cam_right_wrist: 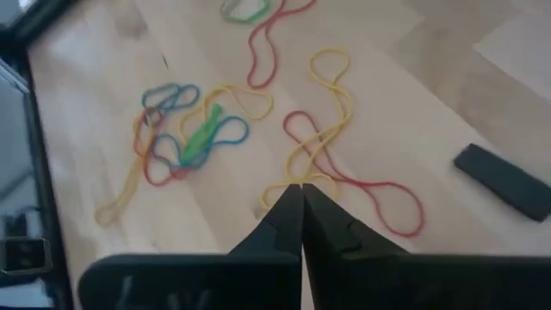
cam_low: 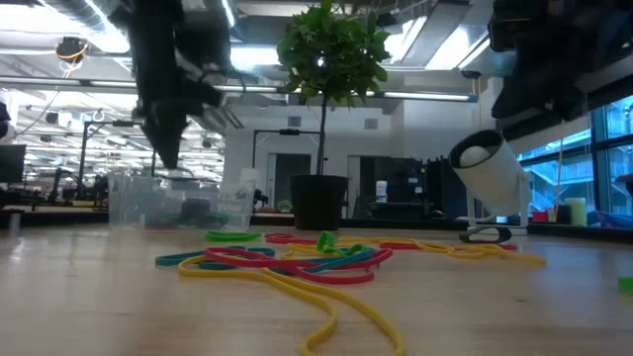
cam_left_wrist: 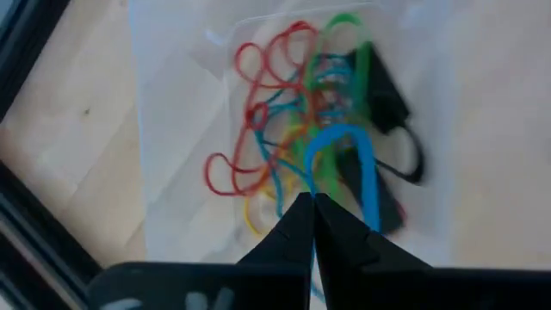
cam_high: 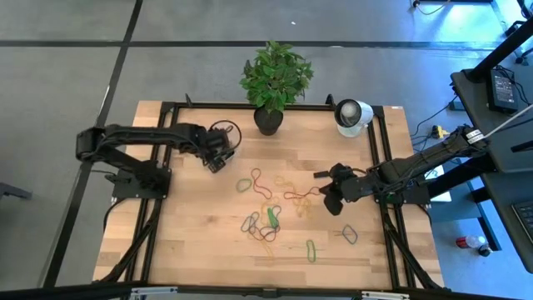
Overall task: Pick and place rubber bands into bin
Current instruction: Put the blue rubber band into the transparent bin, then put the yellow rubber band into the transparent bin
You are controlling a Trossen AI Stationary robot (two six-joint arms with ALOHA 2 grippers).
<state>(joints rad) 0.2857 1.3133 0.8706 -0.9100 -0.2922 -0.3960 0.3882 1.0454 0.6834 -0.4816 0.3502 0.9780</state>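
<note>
Rubber bands (cam_high: 271,218): a loose scatter of red, yellow, green, blue and purple loops on the middle of the wooden bench (cam_high: 191,242), some tangled, a green one and a purple one lying apart on the near right.
Right gripper (cam_high: 327,197): well above the right edge of the scatter; in its wrist view the jaws are pressed together with their tips at a yellow loop (cam_right_wrist: 323,120) that crosses a red one (cam_right_wrist: 370,185). Whether any band is caught between them cannot be told.
Step in hand, as a judgement: releasing a blue band into the bin with the left gripper. For the next band, best to pinch one strand at a free end of the loop, away from the crossing, and lift straight up so the neighbours fall off.
Left gripper (cam_high: 218,158): far left, over the bin, jaws closed tip to tip, a blue band held between them.
Bin (cam_low: 178,201): clear plastic, far left of the bench, beside the black plant pot (cam_high: 268,122). It already holds a tangle of red, green, blue and yellow bands (cam_left_wrist: 301,112) and something dark.
</note>
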